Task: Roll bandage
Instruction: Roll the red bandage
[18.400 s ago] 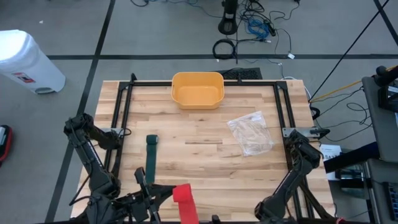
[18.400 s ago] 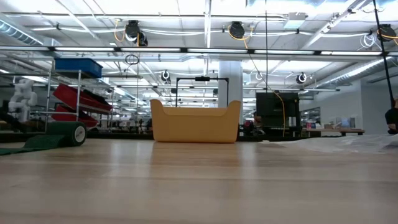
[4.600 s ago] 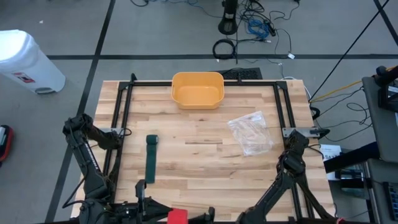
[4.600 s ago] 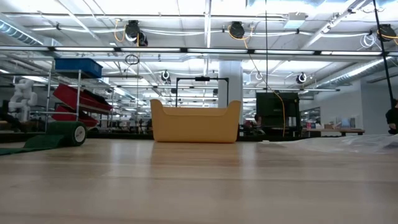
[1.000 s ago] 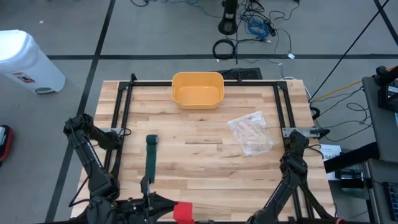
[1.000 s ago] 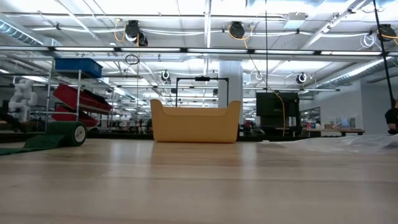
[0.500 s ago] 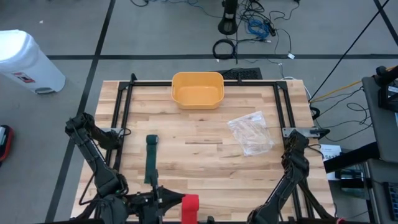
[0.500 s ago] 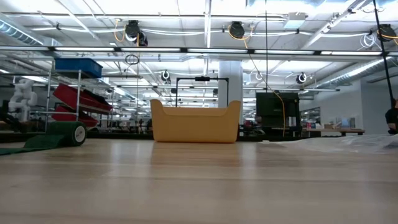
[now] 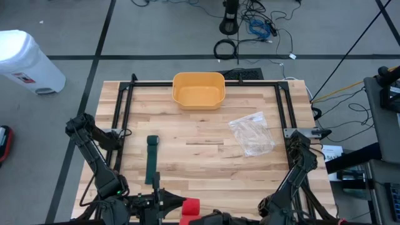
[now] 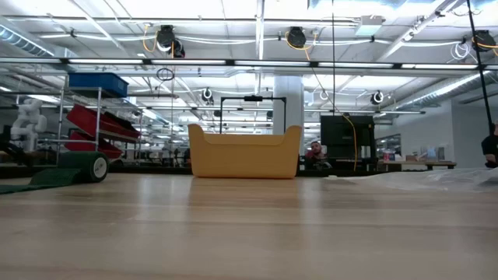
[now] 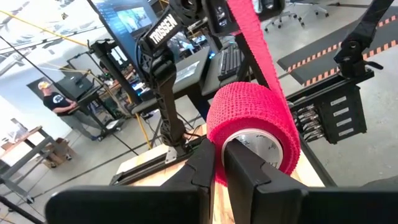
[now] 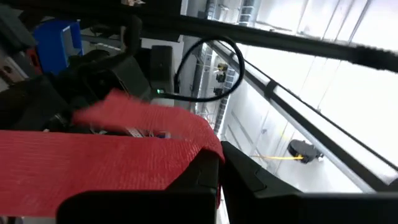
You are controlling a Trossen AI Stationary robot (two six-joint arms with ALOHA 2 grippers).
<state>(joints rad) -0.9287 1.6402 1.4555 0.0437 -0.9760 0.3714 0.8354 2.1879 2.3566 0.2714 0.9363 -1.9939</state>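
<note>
A red bandage roll [image 9: 189, 207] shows near the table's near edge, with a loose red strip [image 11: 249, 43] running off it. My left gripper [image 9: 178, 203] is shut on the roll [image 11: 249, 127]. My right gripper [image 9: 209, 218] is close beside the roll at the near edge, shut on the red strip [image 12: 106, 165]. A dark green bandage [image 9: 152, 159] lies flat on the table's left half, its rolled end [image 10: 78, 166] toward the far side. My left gripper [image 11: 219, 152] holds the red roll at its open end, one finger against the red windings [image 11: 214, 127] and one across the pale core's face [image 11: 252, 144]. I cannot tell if a finger goes into the core. The roll is off the table. My right gripper [image 12: 221, 163] pinches the loose red strip's free end [image 12: 199, 149] between its two fingers. The strip is held up in the air between my grippers and is folded near the right fingers.
A yellow tub [image 9: 199, 89] stands at the far middle of the table. A clear plastic bag [image 9: 252, 133] lies on the right half. Black frame rails [image 9: 122, 119] run along both sides.
My left gripper has carried the red roll a little toward the table's right and near side. My right arm has swung so that its gripper now shows at the near edge beside the roll.
</note>
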